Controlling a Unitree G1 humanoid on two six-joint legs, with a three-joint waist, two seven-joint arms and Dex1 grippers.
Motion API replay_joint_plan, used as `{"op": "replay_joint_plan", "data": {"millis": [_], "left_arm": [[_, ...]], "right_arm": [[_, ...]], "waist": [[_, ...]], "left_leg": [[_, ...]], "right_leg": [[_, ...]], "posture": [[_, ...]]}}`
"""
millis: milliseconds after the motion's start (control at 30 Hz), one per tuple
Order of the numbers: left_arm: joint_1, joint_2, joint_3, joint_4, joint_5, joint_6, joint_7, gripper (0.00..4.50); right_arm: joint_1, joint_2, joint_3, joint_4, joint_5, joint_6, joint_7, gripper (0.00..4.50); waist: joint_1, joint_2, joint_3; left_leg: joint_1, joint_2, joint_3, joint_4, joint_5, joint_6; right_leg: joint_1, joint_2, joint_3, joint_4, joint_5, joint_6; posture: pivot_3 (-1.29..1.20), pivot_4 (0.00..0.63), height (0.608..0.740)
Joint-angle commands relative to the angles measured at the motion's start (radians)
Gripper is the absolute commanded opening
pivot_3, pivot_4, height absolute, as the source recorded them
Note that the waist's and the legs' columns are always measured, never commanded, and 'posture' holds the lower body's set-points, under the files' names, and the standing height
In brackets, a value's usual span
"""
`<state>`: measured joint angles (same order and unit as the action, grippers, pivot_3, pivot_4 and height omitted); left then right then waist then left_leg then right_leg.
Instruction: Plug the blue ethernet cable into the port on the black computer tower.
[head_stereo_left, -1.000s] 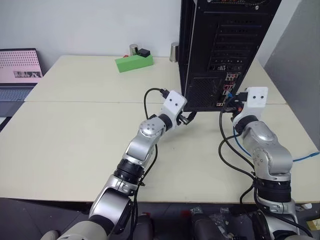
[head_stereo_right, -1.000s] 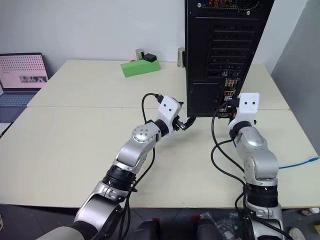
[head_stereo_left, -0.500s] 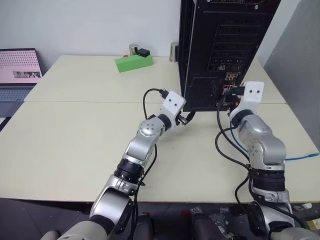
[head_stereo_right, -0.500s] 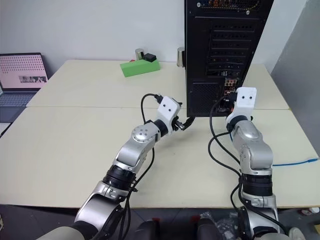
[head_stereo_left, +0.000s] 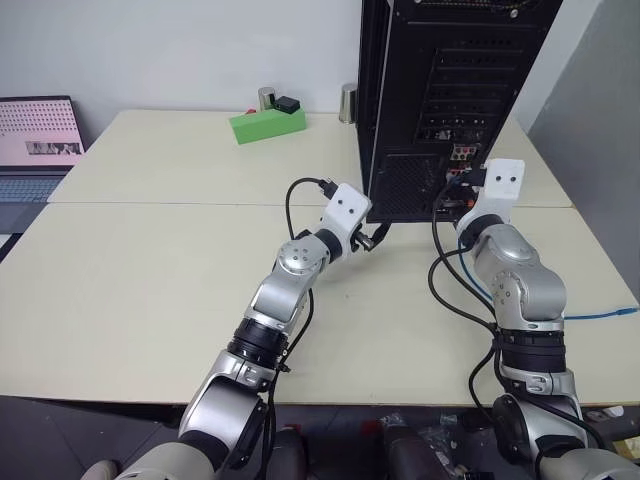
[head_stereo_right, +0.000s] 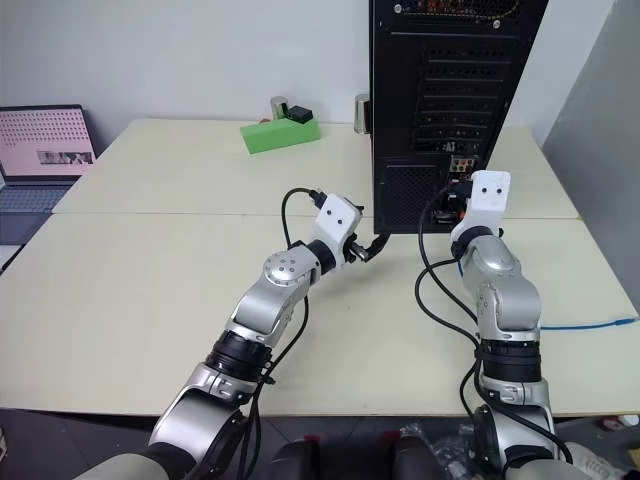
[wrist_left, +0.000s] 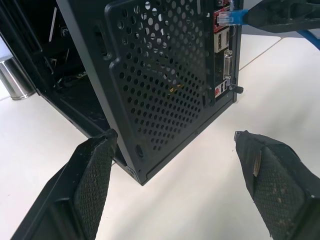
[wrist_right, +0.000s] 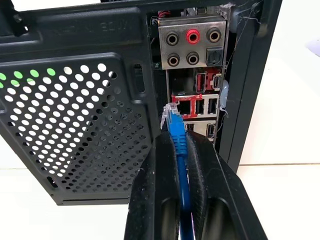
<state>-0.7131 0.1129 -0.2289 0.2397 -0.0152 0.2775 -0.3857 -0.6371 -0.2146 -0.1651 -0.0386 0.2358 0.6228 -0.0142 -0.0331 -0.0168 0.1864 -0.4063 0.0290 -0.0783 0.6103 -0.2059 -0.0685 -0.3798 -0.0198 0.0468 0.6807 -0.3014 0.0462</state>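
I see right claw (wrist_right: 181, 150) clamped tight on cable (wrist_right: 178, 137), fingers pinching cord just behind plug. Plug tip sits against rear panel of tower (head_stereo_left: 440, 90), at left edge of red-rimmed port (wrist_right: 186, 105), not seated. Rest of cable trails off toward table's (head_stereo_left: 150, 260) 3 o'clock edge. Left claw (wrist_left: 175, 175) spread wide, gripping nothing, hovering near tower's lower corner, touching nothing.
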Motion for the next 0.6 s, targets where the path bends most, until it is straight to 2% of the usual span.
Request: {"op": "replay_joint_plan", "data": {"millis": [33,600], "left_arm": [[-0.001,-0.002,0.004,-0.046,0.007,-0.012,-0.009,4.00],[0.009,-0.003,0.003,-0.054,0.023,-0.015,-0.015,4.00]], "right_arm": [[-0.024,-0.009,-0.015,-0.018,-0.004,-0.029,0.010,0.00],[-0.028,-0.008,-0.016,0.012,-0.019,-0.057,0.023,0.00]], "waist": [[0.000,0.000,0.000],[0.000,0.000,0.000]], "left_leg": [[0.000,0.000,0.000,0.000,0.000,0.000],[0.000,0.000,0.000,0.000,0.000,0.000]], "right_leg": [[0.000,0.000,0.000,0.000,0.000,0.000],[0.000,0.000,0.000,0.000,0.000,0.000]], "posture": [[0.00,0.150,0.740],[0.00,0.150,0.740]]}}
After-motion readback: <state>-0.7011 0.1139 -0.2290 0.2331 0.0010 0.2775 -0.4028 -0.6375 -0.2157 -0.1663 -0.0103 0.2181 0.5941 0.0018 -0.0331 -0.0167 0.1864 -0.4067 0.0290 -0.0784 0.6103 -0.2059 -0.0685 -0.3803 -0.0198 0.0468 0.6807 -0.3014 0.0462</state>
